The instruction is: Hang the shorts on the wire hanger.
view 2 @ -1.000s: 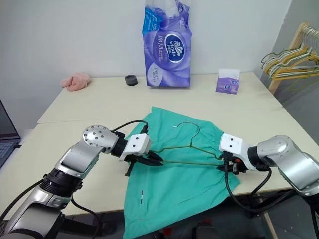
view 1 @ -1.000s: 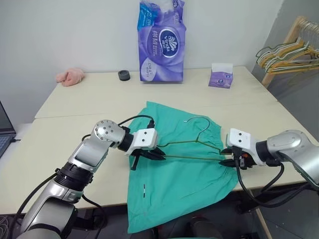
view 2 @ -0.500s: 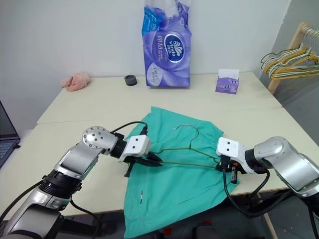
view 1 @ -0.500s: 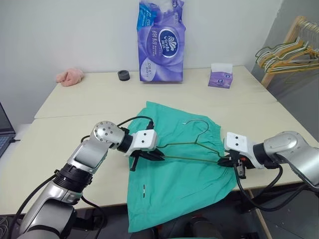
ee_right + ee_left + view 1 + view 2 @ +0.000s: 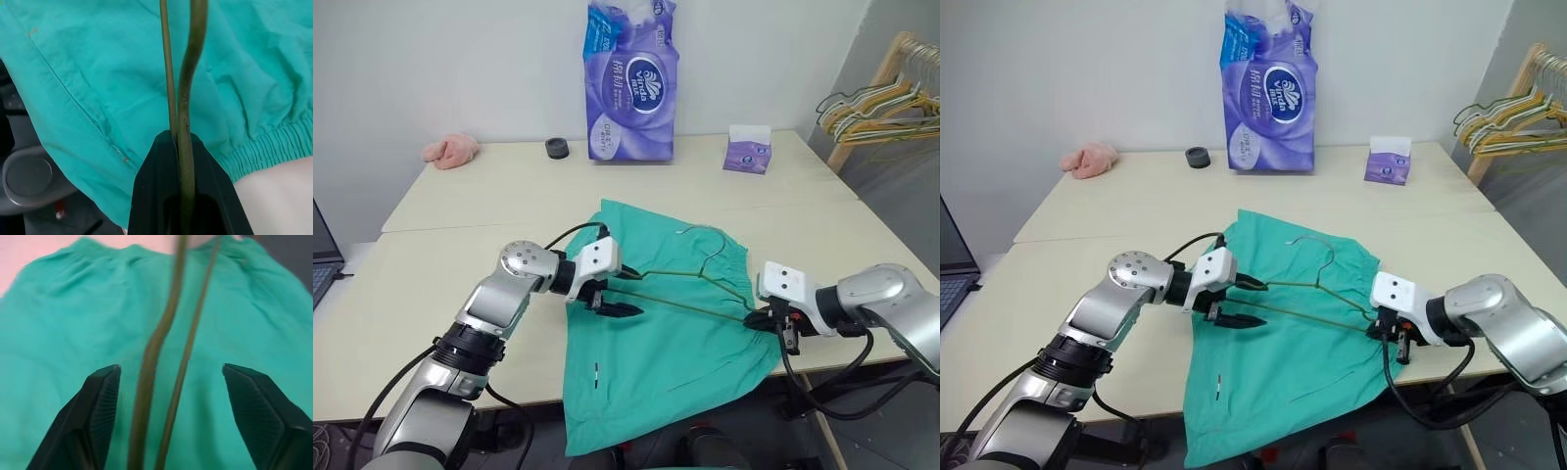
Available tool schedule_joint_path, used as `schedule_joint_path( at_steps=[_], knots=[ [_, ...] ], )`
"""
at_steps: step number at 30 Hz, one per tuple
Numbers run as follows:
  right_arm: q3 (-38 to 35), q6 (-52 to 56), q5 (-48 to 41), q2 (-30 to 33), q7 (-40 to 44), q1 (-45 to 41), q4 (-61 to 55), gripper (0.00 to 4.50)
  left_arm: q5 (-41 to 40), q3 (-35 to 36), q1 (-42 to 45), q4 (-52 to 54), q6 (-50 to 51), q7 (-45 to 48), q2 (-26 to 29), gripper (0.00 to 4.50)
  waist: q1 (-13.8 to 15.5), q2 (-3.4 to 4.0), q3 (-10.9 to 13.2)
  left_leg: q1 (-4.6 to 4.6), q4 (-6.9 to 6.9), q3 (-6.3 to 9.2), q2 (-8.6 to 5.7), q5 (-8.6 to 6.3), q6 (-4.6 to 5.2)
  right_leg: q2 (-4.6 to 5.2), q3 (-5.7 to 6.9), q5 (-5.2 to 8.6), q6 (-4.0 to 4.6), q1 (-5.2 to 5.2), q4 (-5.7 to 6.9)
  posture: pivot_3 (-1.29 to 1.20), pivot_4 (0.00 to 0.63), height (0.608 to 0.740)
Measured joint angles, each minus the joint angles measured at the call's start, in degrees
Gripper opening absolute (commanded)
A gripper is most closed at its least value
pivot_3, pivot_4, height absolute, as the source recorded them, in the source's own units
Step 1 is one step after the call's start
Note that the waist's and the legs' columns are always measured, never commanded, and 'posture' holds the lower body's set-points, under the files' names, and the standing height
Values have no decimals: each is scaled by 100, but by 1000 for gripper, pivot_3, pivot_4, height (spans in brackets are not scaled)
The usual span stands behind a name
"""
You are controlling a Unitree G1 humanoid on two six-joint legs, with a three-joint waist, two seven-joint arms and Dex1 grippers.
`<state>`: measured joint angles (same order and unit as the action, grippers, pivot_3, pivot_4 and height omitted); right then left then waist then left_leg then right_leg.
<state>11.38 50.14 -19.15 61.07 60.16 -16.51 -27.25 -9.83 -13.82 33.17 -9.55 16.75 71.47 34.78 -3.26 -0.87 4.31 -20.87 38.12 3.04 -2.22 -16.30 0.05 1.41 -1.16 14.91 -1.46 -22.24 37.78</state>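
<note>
The thin dark olive-grey wire hanger (image 5: 690, 284) lies over the teal-green fabric shorts (image 5: 671, 343), which are spread on the pale counter (image 5: 460, 206) with one leg hanging off its near edge. The right gripper (image 5: 182, 147) has its fingers clamped on the hanger's end, the two wires running out between them over the gathered waistband. The left gripper (image 5: 615, 294) stands with its fingers (image 5: 100, 401) apart, the hanger's other corner passing between them untouched.

To do this step well, the right grip should likely stay firm and steady while the left fingers open wide and come clear of the wire, so the right gripper can carry the hanger away without the hanger twisting.

A second ago the left fingers were closed on that corner; they have since let go and spread, and the wrist has turned and shifted slightly.
</note>
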Motion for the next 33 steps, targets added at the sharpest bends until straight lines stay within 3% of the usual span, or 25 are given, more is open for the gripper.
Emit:
schedule_joint_path(
  at_steps=[4,10,18,23,33],
  knots=[
    [-578,169,-72,19,-220,575,19,0,-14,504,187,-512,-83,-429,25,3355,0,0,-1,0,0,-1,-2,0,0,5,-1,-1,-1,0,-1,-157,41,740],
    [-1799,563,-418,-3,-407,1877,-174,0,-73,568,-15,-548,-93,-583,-133,3355,23,-1,-1,-2,0,1,-3,-1,-1,8,1,-1,-1,2,1,-169,43,740],
    [-3645,914,-494,-303,-622,3303,74,0,-685,569,-385,151,456,-235,-242,3355,-6,-1,-2,1,-1,-4,-3,-1,-1,5,-1,-1,-4,5,3,-199,52,740],
    [-3939,971,-486,-500,-795,3614,197,0,-943,571,-384,293,796,-20,-209,3355,-40,-1,-2,4,-1,-8,-1,-1,-1,-3,-5,15,-29,6,2,-209,53,740],
    [-3694,948,-417,-567,-1035,3785,486,0,-858,569,-149,-28,615,69,-94,3355,-103,1,-3,4,-2,-10,-2,0,-1,-3,-9,16,-30,6,2,-200,48,740]
  ],
)
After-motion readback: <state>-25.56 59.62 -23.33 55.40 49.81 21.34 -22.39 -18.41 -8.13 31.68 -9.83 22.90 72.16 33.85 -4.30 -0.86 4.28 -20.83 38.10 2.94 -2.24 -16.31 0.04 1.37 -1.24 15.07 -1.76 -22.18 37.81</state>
